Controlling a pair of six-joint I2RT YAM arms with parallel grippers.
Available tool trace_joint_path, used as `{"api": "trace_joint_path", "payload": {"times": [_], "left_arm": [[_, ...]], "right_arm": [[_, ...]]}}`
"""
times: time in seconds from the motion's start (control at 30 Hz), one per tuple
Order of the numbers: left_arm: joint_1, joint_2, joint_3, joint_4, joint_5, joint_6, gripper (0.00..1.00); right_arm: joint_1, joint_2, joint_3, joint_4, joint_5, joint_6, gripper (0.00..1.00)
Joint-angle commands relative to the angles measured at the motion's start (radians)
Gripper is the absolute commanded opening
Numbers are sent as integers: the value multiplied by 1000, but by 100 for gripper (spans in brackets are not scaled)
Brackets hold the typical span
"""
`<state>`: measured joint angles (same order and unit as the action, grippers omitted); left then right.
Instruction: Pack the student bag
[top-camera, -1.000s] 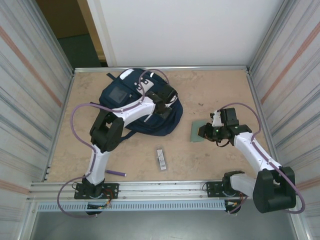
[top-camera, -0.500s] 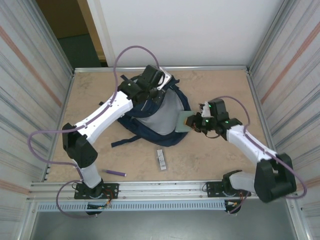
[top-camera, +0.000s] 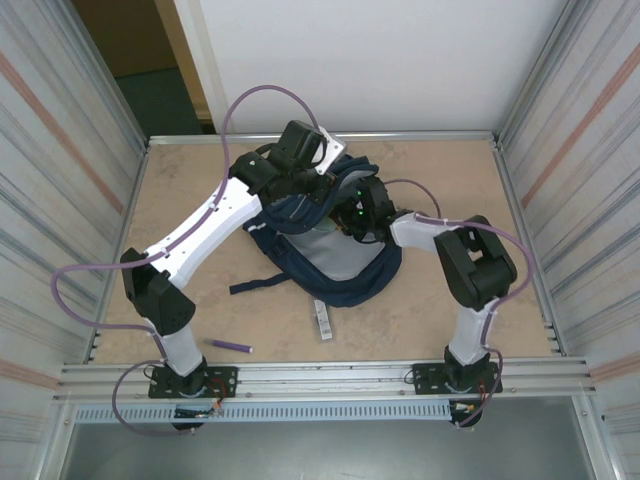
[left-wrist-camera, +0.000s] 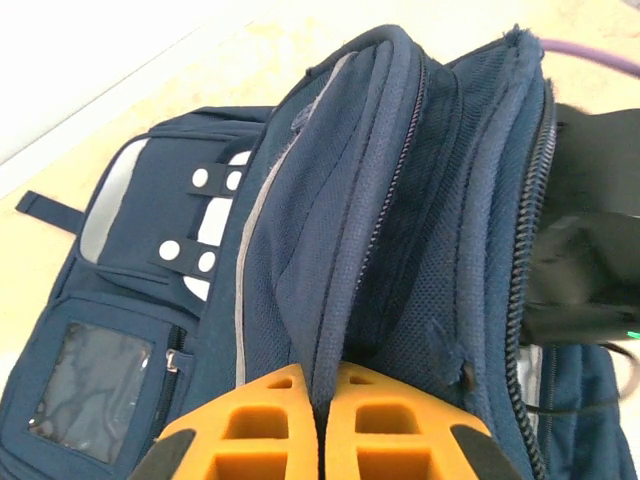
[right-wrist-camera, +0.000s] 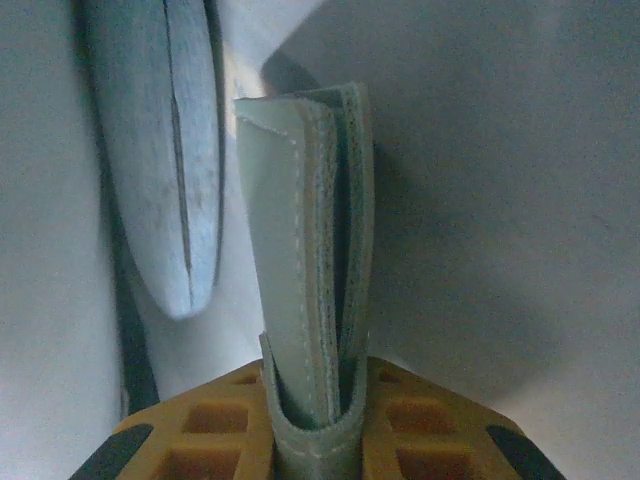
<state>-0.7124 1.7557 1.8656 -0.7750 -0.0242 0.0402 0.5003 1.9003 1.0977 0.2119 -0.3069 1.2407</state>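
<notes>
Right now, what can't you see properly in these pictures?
- Top view: the rim of the backpack partly hides the tips of the right tool and whatever it holds.
- Right wrist view: a pale green folded thing is clamped. The tool covers its lower end, so I cannot tell what it is.
- Left wrist view: fabric folds pinched by the left tool hide the backpack's inside.
- Top view: the print on the small white strip is too small to read.

Student bag (left-wrist-camera: 330, 200) navy; pouch (right-wrist-camera: 300, 280) seemingly pale green.
</notes>
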Motion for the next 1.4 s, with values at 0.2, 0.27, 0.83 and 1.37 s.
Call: {"api": "trace_joint_path", "payload": {"times": [0.2, 0.27, 0.83, 1.37], "left_arm": [[1, -30, 84, 103, 140, -91, 0], [0, -29, 80, 109, 158, -99, 0], [96, -76, -125, 233, 22, -179, 0], [153, -70, -250, 300, -1, -283, 0]], "right_arm": [[20, 181, 159, 168, -10, 196, 20], [25, 219, 173, 203, -17, 236, 21], [22, 252, 167, 225, -84, 281, 47], [-82, -6, 47, -24, -181, 4, 55]]}}
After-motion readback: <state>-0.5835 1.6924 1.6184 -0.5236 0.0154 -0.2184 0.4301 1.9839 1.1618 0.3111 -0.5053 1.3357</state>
